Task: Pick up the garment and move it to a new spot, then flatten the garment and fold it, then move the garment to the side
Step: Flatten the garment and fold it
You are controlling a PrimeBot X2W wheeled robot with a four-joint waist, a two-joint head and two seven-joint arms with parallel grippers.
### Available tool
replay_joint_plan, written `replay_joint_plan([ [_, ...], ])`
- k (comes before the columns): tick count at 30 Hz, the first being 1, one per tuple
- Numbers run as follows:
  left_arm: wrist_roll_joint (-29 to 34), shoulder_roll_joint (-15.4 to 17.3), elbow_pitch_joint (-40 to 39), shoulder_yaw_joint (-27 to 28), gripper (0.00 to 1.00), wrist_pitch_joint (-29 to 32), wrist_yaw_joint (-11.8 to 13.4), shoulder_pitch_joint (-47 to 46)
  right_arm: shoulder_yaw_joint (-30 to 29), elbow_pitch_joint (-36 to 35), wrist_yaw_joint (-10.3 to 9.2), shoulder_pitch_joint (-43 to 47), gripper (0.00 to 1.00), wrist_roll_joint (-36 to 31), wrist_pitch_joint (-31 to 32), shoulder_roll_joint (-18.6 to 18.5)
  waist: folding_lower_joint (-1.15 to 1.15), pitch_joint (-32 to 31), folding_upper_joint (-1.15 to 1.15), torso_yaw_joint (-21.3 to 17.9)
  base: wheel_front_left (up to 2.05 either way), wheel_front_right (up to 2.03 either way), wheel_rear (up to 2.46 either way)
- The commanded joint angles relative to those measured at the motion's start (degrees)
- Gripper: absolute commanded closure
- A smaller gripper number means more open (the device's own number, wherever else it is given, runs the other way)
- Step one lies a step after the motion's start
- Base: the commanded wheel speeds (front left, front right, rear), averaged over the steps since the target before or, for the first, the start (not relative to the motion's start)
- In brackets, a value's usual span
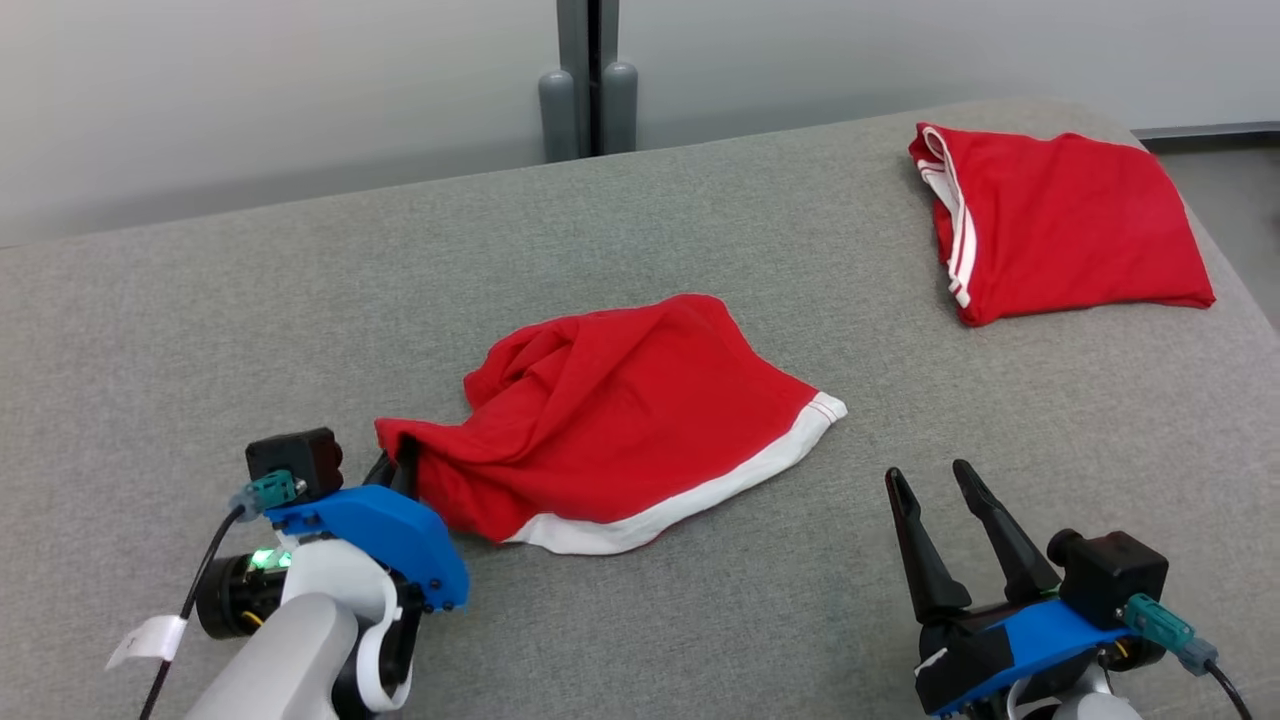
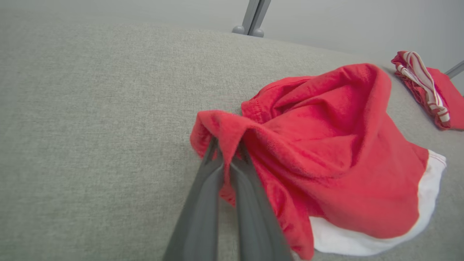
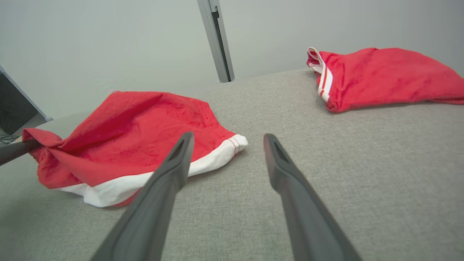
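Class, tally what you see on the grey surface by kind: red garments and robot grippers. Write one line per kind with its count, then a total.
Red garments: 2 (crumpled garment, folded garment)
Grippers: 2 (left gripper, shut on the crumpled garment's edge; right gripper, open and holding nothing)
Total: 4

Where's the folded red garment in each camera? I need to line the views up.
Head view: the folded garment lies at the upper right, beyond the crumpled garment.
Left wrist view: at the far right edge, upper part, partly cut off.
Right wrist view: upper right.
Shared landmark: the grey post at the back, left of the folded garment in every view.
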Motion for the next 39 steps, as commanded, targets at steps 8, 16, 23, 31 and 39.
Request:
replay_joint_plan([
  [8,1.0,-3.6,14.9,1.2,1.00,-7.7,-4.1,-8.5,0.1,0.0,0.01,-1.3,0.00,0.3,-0.4,-0.6,0.00,1.5,0.00,-2.8,0.00,0.00,0.00],
  [16,2.0,-5.5,24.5,2.7,1.00,-15.1,-6.0,-14.9,-0.4,-0.3,0.01,-1.7,0.00,0.2,-0.7,-0.5,0.00,2.6,0.00,-3.1,0.00,0.00,0.00],
  [23,0.8,-7.2,27.8,2.3,0.00,-16.7,-10.2,-14.1,-1.1,-0.1,0.01,-1.2,0.00,0.1,-0.7,-0.3,0.00,1.7,0.00,-1.3,0.00,0.00,0.00],
  [31,-0.3,-7.2,24.8,1.6,0.00,-17.3,-12.9,-7.9,-1.5,0.1,0.01,0.2,0.00,0.4,-0.7,-0.2,0.00,-0.3,0.00,2.0,0.00,0.00,0.00],
  [39,0.2,-4.9,21.5,-1.3,0.00,-14.5,-17.0,-4.7,-0.8,0.0,0.01,-0.5,0.00,0.9,-0.4,0.0,0.00,-0.3,0.00,2.9,0.00,0.00,0.00],
])
